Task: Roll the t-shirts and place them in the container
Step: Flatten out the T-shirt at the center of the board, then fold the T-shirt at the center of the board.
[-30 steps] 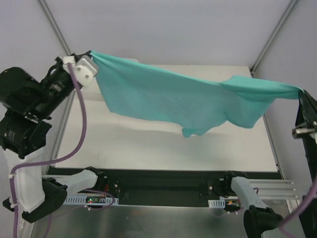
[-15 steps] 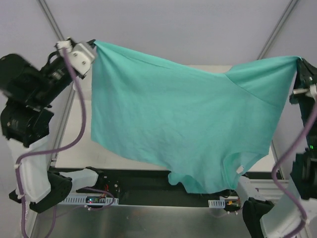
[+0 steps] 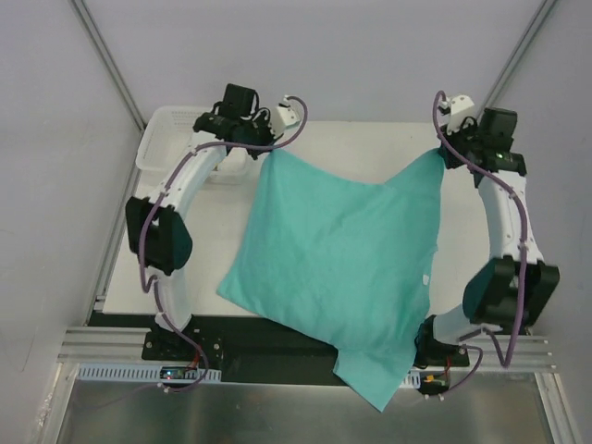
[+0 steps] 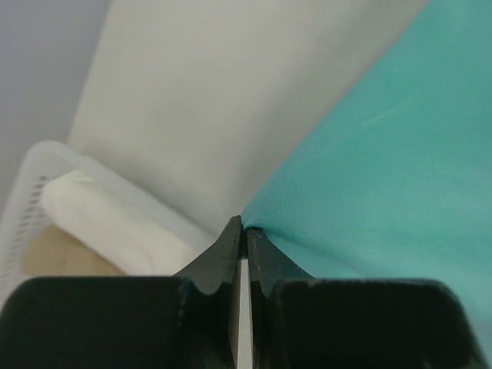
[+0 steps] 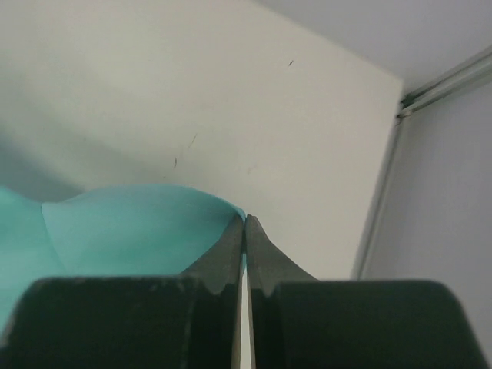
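A: Held in the air over the cream rectangular tabletop point(image 3: 370, 148): soft teal-green short-sleeved cloth t-shirt point(image 3: 333, 250), mostly flat, lifted at both far corners. Risk from here?

B: Overhang, mainly. Swings past the near edge of the tabletop and out above the metal mounting rail point(image 3: 102, 347). Likely to drag the rest askew, or slide off, on release of the far corners. Also wrinkled and set on a diagonal, so probably a crooked roll unless squared up first.

A: And the white plastic basket point(image 3: 157, 139) at the far left corner?

B: Sits just beside the left gripper point(image 4: 244, 231), holding a white cloth roll point(image 4: 108, 223) and a tan cloth roll point(image 4: 54, 257). Could snag cloth on its rim with a careless sideways pull.

A: Grip?

B: Left gripper closed to a sliver on the far left corner of the cloth. Right gripper point(image 5: 244, 223) likewise, pinched on the far right corner. Thin bites, both, and prone to slipping under a hard tug.

A: Heading?

B: Long axis far-to-near, slanting toward the right arm's base. Small white neck tag point(image 3: 425, 279) showing by the right edge, in the near half. Collar end itself: impossible to tell.
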